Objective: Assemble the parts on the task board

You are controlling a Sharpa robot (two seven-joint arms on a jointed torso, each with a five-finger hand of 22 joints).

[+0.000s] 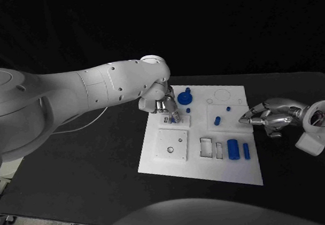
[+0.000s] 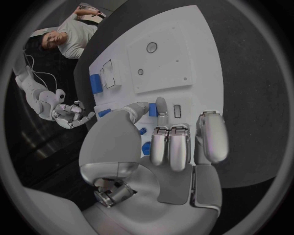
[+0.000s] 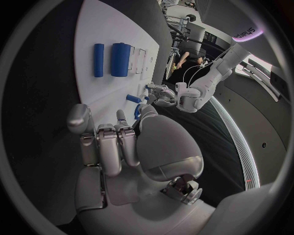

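Two silver many-fingered hands work at a white rectangular task board (image 1: pixel 161 161) lying in the middle of a black table (image 1: pixel 83 168). The left hand (image 1: pixel 164 105) hangs over the board's far left part, its thumb and a finger pinching a small blue block (image 2: pixel 153 109) just above the surface while its other fingers (image 2: pixel 178 147) are bent, the outermost spread apart. The right hand (image 1: pixel 267 116) rests at the board's right edge, fingers curled inward with nothing between them.

Six more blue parts can be counted on the board. A round blue knob on a disc base (image 1: pixel 184 96) stands just beside the left hand, on its right. Two tiny blue pegs (image 1: pixel 228 108) and a short blue pin (image 1: pixel 217 121) lie between the two hands. A thick blue cylinder (image 1: pixel 233 148) and a slim blue rod (image 1: pixel 246 151) lie side by side, near the right hand on the robot's side of it.

The board itself is flat and matt white, cut with a square plate bearing two round holes (image 1: pixel 171 150), two rectangular pockets (image 1: pixel 206 147) and a faint circular outline (image 1: pixel 223 93).
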